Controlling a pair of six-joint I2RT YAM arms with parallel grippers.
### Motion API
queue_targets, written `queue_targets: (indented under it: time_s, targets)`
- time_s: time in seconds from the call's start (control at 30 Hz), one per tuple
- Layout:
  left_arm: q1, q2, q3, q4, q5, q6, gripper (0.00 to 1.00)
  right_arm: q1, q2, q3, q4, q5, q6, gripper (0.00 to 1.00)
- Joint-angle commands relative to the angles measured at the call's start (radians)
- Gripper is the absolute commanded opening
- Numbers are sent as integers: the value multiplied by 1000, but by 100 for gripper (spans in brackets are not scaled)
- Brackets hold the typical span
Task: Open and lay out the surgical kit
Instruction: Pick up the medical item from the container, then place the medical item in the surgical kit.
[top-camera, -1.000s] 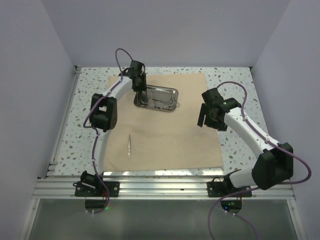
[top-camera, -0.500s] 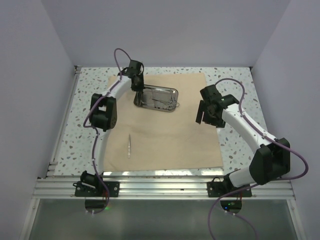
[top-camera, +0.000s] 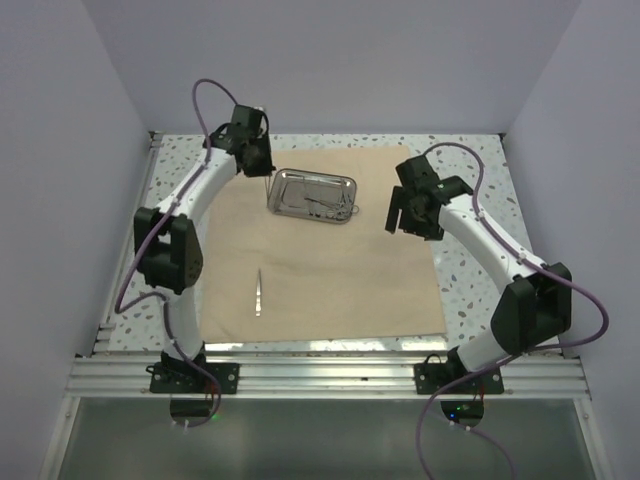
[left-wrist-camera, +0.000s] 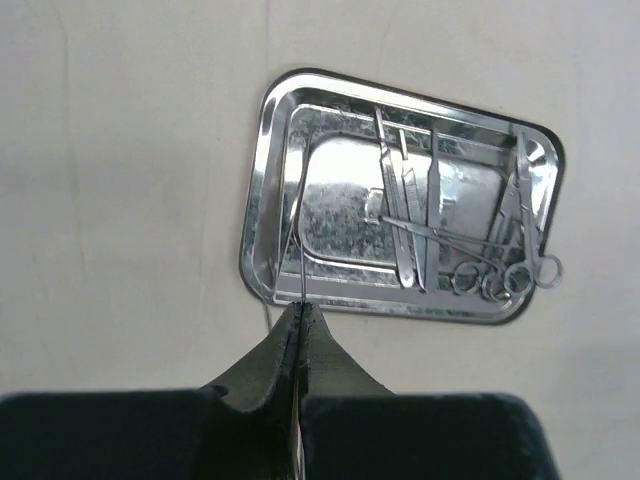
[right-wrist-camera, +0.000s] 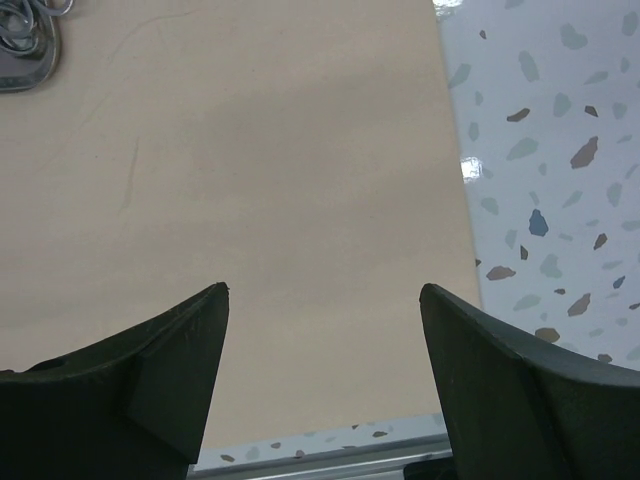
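Note:
The beige cloth wrap (top-camera: 330, 270) lies spread flat on the table. On its far part sits the steel tray (top-camera: 292, 190), which holds scissors and forceps (top-camera: 335, 205). My left gripper (top-camera: 262, 165) hangs above the tray's left end, shut on a slim silver instrument (left-wrist-camera: 297, 240) that sticks out of the closed tips (left-wrist-camera: 298, 306) over the tray (left-wrist-camera: 262, 200). Ring-handled tools (left-wrist-camera: 490, 270) lie at the tray's right side. One pair of tweezers (top-camera: 258, 292) rests on the cloth near the left arm. My right gripper (top-camera: 405, 222) hovers open above the cloth's right part (right-wrist-camera: 250, 200), with nothing between its fingers (right-wrist-camera: 325, 290).
White speckled table (top-camera: 470, 170) surrounds the cloth, seen also in the right wrist view (right-wrist-camera: 540, 150). A metal rail (top-camera: 330, 365) runs along the near edge, and grey walls close in the left, right and back.
My left gripper has shut on the slim instrument and swung up and to the left, off the tray's left end. The right gripper has drifted slightly farther back, still open.

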Motion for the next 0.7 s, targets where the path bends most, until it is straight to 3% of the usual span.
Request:
queue_targets:
  time_s: [0.0, 0.17, 0.3, 0.43, 0.5, 0.63, 0.67]
  targets:
    - [-23, -203, -209, -2, -2, -35, 0, 3, 32, 79, 47, -37, -27, 81]
    - [-61, -458, -620, 52, 1, -82, 0, 38, 127, 186, 134, -147, -57, 80]
    - [-96, -575, -828, 81, -8, -117, 0, 94, 231, 348, 162, -209, -105, 80]
    - [-112, -626, -956, 126, 3, -182, 0, 147, 447, 560, 98, -197, -151, 78]
    - [-115, -626, -999, 138, 3, -196, 11, 162, 505, 652, 79, -189, -155, 76]
    - [-116, -645, -1014, 118, 11, -216, 57, 165, 629, 764, 58, -183, -151, 72]
    - [-118, -655, -1010, 107, 11, -217, 62, 164, 652, 790, 53, -183, -155, 72]
